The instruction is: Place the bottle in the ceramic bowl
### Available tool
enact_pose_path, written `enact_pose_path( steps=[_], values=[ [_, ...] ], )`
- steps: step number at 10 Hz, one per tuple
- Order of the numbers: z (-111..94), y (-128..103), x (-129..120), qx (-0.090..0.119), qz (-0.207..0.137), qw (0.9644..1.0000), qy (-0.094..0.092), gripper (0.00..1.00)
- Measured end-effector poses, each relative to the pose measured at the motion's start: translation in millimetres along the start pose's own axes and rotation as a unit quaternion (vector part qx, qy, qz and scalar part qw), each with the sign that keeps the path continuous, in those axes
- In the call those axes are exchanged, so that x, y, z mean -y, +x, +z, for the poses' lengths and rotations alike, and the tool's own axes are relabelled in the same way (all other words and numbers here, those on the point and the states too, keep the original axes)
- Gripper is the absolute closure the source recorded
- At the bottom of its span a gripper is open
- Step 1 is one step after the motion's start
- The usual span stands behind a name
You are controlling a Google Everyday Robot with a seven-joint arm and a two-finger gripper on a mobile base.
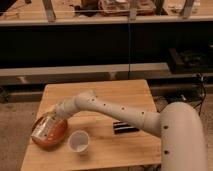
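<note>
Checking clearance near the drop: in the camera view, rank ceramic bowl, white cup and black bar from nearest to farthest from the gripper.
The gripper is at the table's left edge, over the bowl.
1. Shallow reddish-orange ceramic bowl: directly beneath.
2. Small white cup: right of the bowl, near the front.
3. Black rectangular bar: farther right, under the arm.

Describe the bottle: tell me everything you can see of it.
The bottle is small, clear plastic with an amber tint and a white printed label on its side. It lies tilted over the ceramic bowl, its lower end down in the bowl at the wooden table's front left corner. Its upper end meets the gripper, which reaches in from the right. Whether it already rests on the bowl's bottom cannot be told. The white cup stands just right of it, apart.
</note>
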Motion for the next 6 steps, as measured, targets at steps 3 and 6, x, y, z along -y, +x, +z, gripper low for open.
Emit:
enact_pose_path(
  steps=[3,6],
  values=[
    [-0.9,1.6,-0.7,0.006,0.007,0.9999,-0.003,0.2],
    [-1.7,2.5,-1.3,0.013,0.017,0.9998,-0.006,0.2]
  ],
)
